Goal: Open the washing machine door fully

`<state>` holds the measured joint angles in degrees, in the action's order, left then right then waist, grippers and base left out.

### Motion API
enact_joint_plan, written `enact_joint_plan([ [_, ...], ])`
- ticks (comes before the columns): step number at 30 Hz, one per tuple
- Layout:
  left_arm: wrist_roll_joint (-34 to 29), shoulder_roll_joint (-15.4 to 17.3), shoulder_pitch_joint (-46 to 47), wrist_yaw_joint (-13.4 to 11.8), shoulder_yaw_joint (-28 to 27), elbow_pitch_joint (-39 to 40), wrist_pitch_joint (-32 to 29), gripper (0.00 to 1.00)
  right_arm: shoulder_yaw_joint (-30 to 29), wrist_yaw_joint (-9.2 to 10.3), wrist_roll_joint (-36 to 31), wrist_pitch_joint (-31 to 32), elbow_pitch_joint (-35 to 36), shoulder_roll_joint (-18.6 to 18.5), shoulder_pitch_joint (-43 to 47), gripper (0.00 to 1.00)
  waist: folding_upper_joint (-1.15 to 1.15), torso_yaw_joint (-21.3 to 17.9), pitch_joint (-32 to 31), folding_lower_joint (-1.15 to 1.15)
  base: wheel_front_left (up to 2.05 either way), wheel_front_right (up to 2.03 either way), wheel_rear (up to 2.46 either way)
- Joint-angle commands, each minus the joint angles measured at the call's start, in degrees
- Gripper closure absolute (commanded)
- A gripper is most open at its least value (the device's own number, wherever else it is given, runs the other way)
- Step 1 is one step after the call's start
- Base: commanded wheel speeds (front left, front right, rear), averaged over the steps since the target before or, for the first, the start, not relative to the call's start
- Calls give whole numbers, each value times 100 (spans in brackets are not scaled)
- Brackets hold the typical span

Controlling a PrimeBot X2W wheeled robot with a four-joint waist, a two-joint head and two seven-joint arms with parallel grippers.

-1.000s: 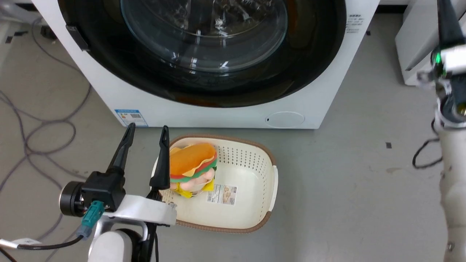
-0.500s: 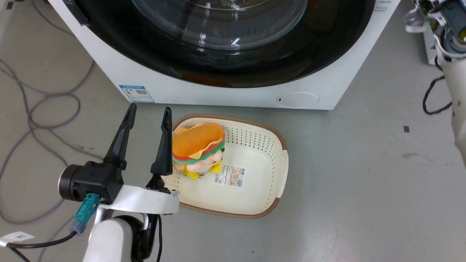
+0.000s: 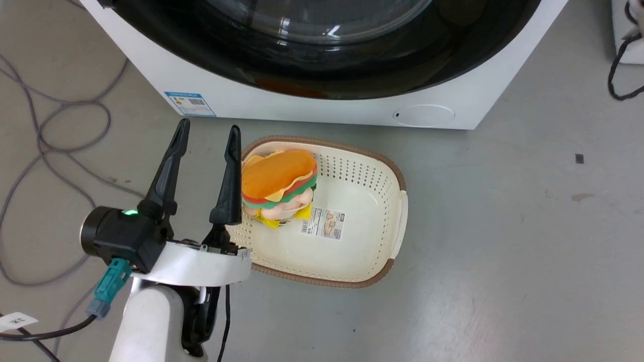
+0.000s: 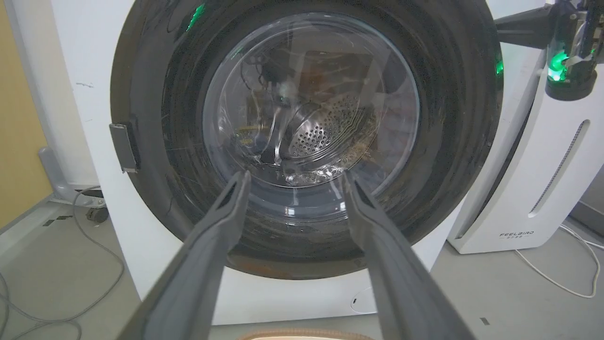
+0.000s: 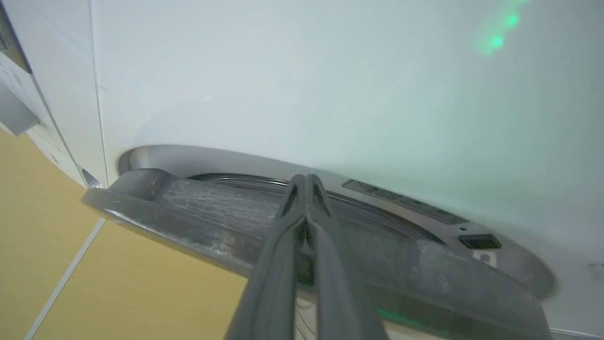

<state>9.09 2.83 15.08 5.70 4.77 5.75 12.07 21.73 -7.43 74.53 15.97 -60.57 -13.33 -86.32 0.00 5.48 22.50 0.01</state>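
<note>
**Left arm:** pale forearm at the head view's lower left. The left gripper (image 3: 209, 126) is empty, its two long dark fingers spread wide and aimed at the white boxy front-loading washing machine (image 3: 322, 108). One finger is just beside a cream perforated basket (image 3: 342, 251) holding a plush hamburger toy (image 3: 279, 173).

**Right gripper** (image 5: 306, 180): fingers pressed together, tips at the rim of the large round glossy black washing machine door (image 4: 311, 108).

**Door:** set in the washer's front, upper part cut off in the head view. Whether the rim is seated or ajar is unclear.
</note>
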Motion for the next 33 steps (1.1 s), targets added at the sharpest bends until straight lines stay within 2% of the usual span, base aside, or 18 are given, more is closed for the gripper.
enact_joint_plan([
  [1,41,4,120,25,15,49,58,0,120,-5,185,122,-179,-24,-250,100,0,15,38,-1,0,0,0],
  [11,146,5,235,45,88,54,177,0,707,-5,669,1254,-768,7,-868,100,0,63,147,-1,0,0,0],
  [20,211,5,278,55,197,-29,285,0,1004,-6,1333,2085,-1182,-67,-1123,100,0,96,74,-1,0,0,0],
  [33,50,5,-282,15,242,-394,293,0,1071,-6,1525,2744,-679,-144,187,100,0,104,-736,-1,0,0,0],
])
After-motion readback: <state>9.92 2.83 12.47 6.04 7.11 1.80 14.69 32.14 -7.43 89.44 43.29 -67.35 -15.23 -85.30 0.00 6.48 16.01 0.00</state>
